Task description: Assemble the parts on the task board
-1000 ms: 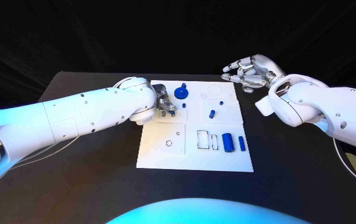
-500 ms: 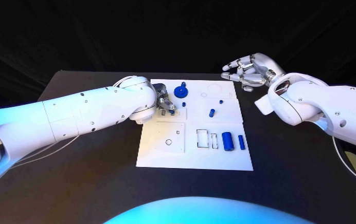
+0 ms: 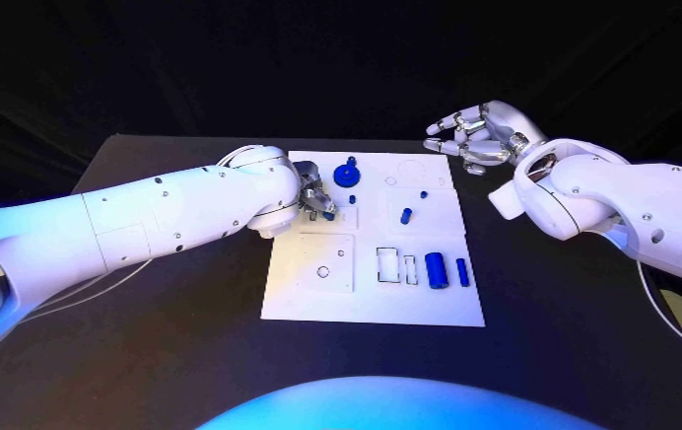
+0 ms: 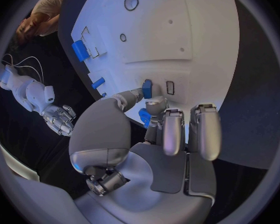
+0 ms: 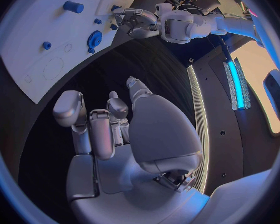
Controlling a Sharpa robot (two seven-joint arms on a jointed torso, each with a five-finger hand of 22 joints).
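Barely anything moved: my left hand (image 4: 154,115) still pinches a small blue part (image 4: 147,89) over the task board (image 3: 373,292)'s slot; right hand (image 3: 476,137) spread, idle; lower it straight.

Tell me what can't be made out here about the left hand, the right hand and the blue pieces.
- Left hand: in the head view the arm covers most of it. The left wrist view shows a small blue piece at the fingers, but how firmly it's held is unclear.
- Gear: too small in the head view to tell whether it's seated.
- Right hand: fingers apart, nothing in them. The far edge of the board is cut off in the right wrist view.
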